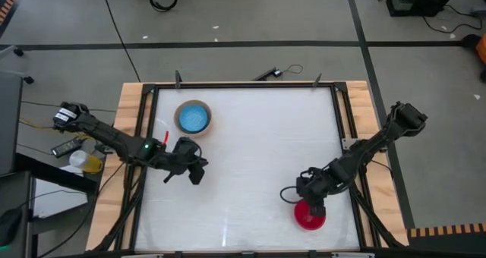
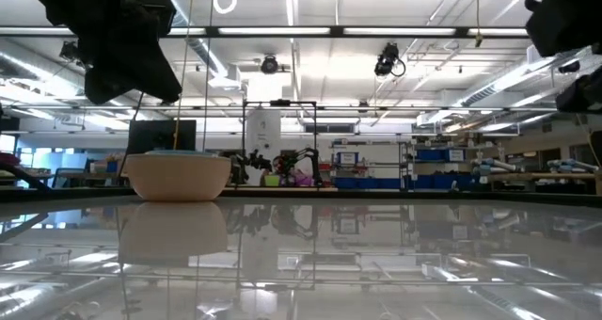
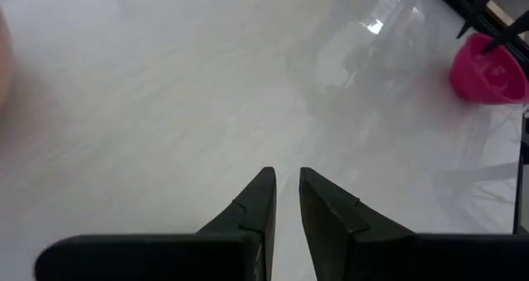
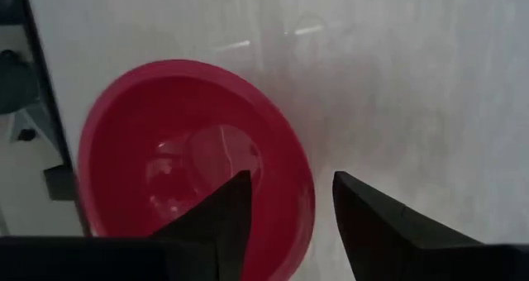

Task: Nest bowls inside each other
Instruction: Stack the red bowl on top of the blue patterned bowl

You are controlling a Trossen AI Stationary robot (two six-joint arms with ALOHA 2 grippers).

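Note:
A red-magenta bowl stands upright on its base near the table's near right corner; it also shows in the left wrist view. My right gripper hangs over it, pointing down and open. One finger is over the bowl's inside and the other is outside its rim. A beige-grey bowl with a blue bowl inside it rests at the far left. My left gripper hovers over bare table just near of that stack. Its fingers stand a narrow gap apart with nothing between them.
A dark metal frame and wooden borders edge the white tabletop. The wide middle of the table lies bare between the two arms. The right arm's cable loops beside the red-magenta bowl.

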